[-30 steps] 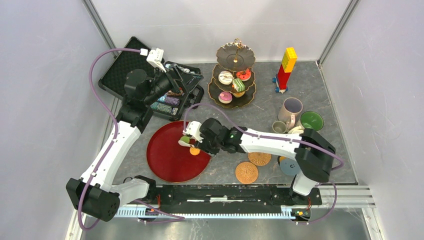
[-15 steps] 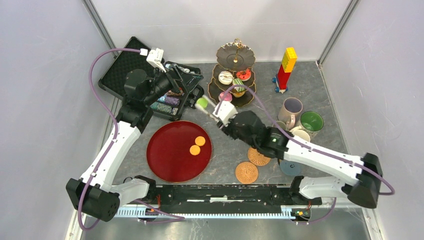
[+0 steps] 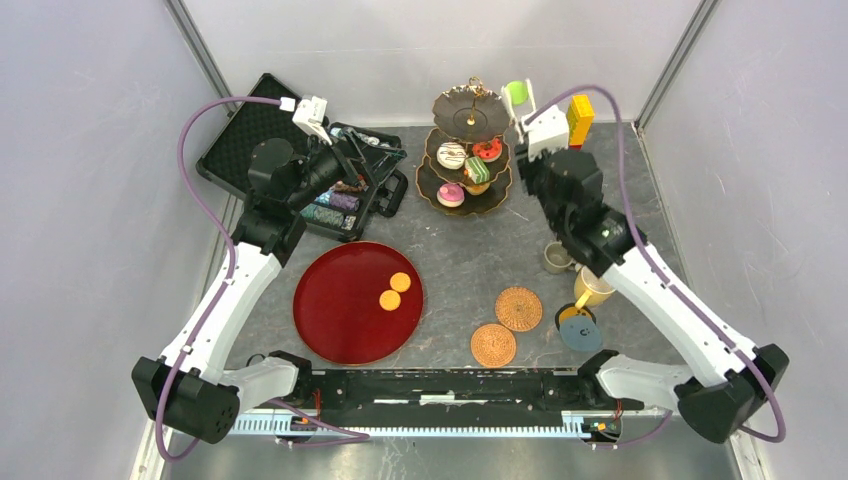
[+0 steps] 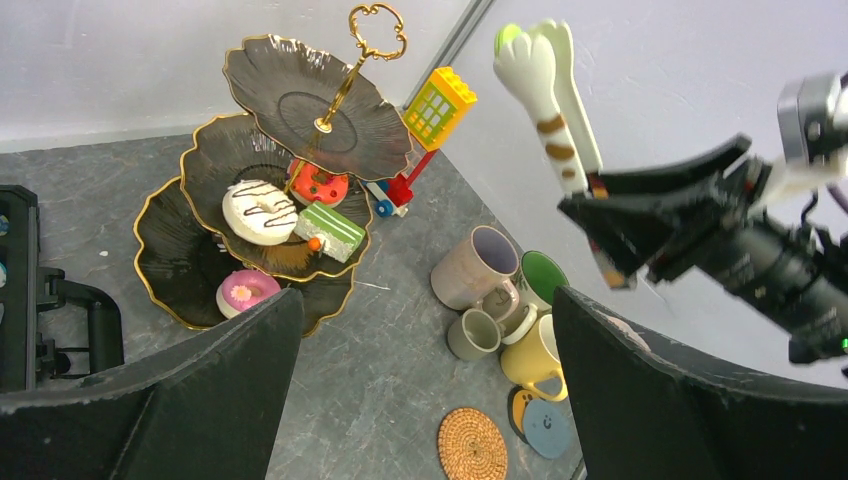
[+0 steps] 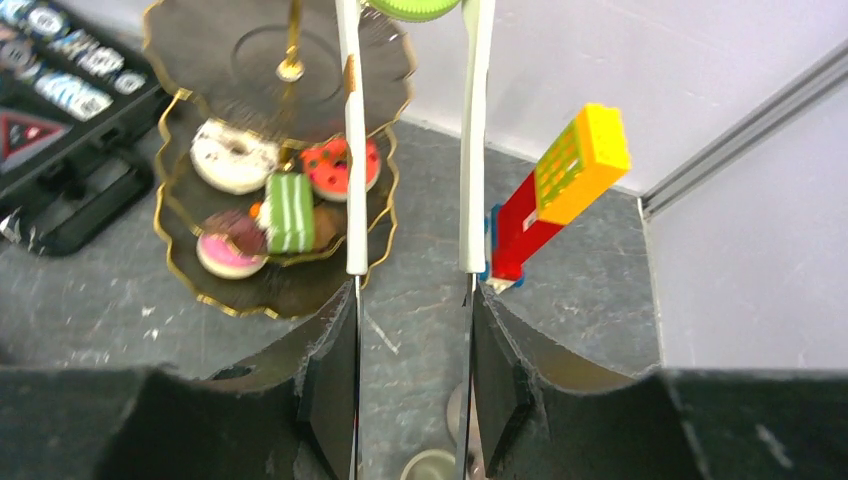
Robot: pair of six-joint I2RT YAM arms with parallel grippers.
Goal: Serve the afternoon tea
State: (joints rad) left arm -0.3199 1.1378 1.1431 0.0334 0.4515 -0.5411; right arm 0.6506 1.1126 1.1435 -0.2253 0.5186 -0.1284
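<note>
**Green macaron pinched at the tong tips, beside the stand's top tier**

The right end effector (image 5: 412,385) is part-closed on a pair of white tongs (image 5: 352,150), its two jaws pressing the arms inward from outside. The tongs reach straight out ahead of it, and at their far tips sits the green macaron (image 5: 415,8), caught by its edges between the two paw-shaped ends. Below and to the left of those tips is the bare top tier of the three-tier stand (image 5: 190,35). On the middle tier are a white donut (image 5: 232,155), a red cake (image 5: 340,170) and a green striped cake (image 5: 290,212). A pink donut (image 5: 228,255) lies on the bottom tier.

The macaron looks small, light and smooth-skinned, probably hard rather than squashy. Only a narrow strip of its edge is held, and at the end of long springy arms. I judge the hold delicate: any slackening or jolt may let it slide or pop out. A pinch across its flat faces would be safer than one on the rounded edge.

The block tower (image 5: 560,190) is just to the right of the tongs. The left end effector (image 4: 425,300) is spread wide and empty, well away to the left.
</note>
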